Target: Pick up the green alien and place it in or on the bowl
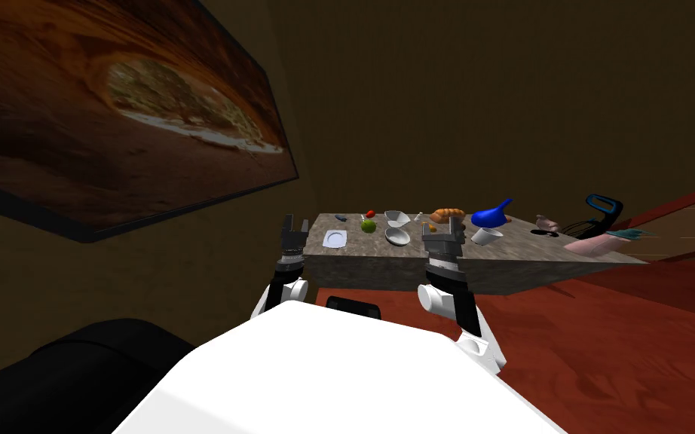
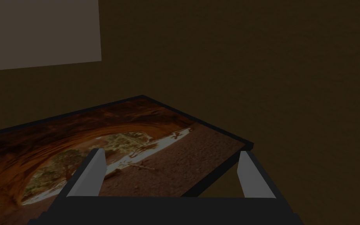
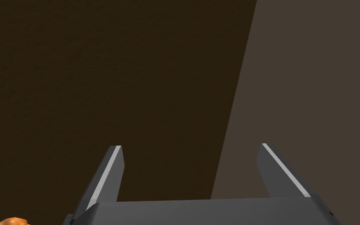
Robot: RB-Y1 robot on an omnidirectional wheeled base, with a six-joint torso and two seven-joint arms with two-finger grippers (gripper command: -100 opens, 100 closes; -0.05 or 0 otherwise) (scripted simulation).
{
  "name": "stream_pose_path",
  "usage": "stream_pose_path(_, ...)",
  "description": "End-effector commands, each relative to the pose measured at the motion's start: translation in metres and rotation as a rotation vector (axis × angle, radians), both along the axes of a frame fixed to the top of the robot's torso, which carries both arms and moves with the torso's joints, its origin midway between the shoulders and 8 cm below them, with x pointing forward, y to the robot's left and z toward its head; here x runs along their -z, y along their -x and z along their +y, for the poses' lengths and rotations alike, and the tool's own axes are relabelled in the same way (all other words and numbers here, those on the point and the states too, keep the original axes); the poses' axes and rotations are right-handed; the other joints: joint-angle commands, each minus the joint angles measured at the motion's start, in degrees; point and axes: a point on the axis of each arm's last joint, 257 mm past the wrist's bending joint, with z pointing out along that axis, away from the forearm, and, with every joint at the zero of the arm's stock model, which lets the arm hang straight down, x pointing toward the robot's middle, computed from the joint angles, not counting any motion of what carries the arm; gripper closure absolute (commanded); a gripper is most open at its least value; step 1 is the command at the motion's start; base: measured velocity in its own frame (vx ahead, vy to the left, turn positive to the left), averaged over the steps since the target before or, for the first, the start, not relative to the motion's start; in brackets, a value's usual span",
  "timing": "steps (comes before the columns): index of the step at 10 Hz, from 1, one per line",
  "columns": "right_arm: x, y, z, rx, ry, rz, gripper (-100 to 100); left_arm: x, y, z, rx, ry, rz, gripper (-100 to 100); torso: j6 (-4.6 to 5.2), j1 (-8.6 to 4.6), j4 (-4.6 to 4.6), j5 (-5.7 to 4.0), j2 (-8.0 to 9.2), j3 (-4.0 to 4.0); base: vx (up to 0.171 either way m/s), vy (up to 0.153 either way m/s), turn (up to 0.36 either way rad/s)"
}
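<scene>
Gauging progress: no step is done as far as you can see; the green alien (image 1: 368, 225) sits on the desk (image 1: 534, 247) with nothing gripping it, so both the pick and the placing are left.
Alien's spot: on the left part of the desk top, between a white plate (image 1: 335, 238) and two pale bowls, with a small red thing (image 1: 370, 213) just behind it.
Bowls: the near bowl (image 1: 397, 236) lies just beside the alien on its right, and the far bowl (image 1: 396, 218) sits behind that one. Both look empty, and either seems a short carry.
Left arm: raised at the desk's near left corner, just beside the plate. The left claw (image 1: 292, 226) has its fingers wide apart with nothing between them.
Right arm: raised in front of the desk's near edge, right of the near bowl, in line with the bread (image 1: 448, 215) and a white cup (image 1: 485, 236). The right claw (image 1: 442, 226) is spread wide and empty too.
Pose: both claws point up and forward, not down at the desk, so you would need to tip one down over the alien before closing.
</scene>
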Motion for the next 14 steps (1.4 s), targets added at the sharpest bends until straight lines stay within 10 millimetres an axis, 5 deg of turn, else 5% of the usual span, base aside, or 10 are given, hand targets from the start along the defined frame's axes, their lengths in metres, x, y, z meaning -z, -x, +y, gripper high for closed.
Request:
stream_pose_path(1, -0.009, -0.004, -0.017, 0.009, -0.018, -0.044, -100, 0.000, 0.000, 0.000, 0.000, 0.000, 0.000, 0, 0.00, 0.00, 0.00, 0.00, 0.00, 0.00, -0.111, -0.031, 0.099)
stream_pose_path(6, -0.026, -0.013, -0.047, 0.012, -0.105, -0.120, -100, 0.000, 0.000, 0.000, 0.000, 0.000, 0.000, 0, 0.00, -0.02, -0.04, -0.01, -0.18, -0.10, -0.047, -0.015, 0.063)
stream_pose_path(14, -0.051, -0.031, -0.123, 0.031, -0.340, -0.279, -100, 0.000, 0.000, 0.000, 0.000, 0.000, 0.000, 0, 0.01, 0.07, -0.07, 0.01, -0.32, -0.18, -0.038, -0.009, 0.072)
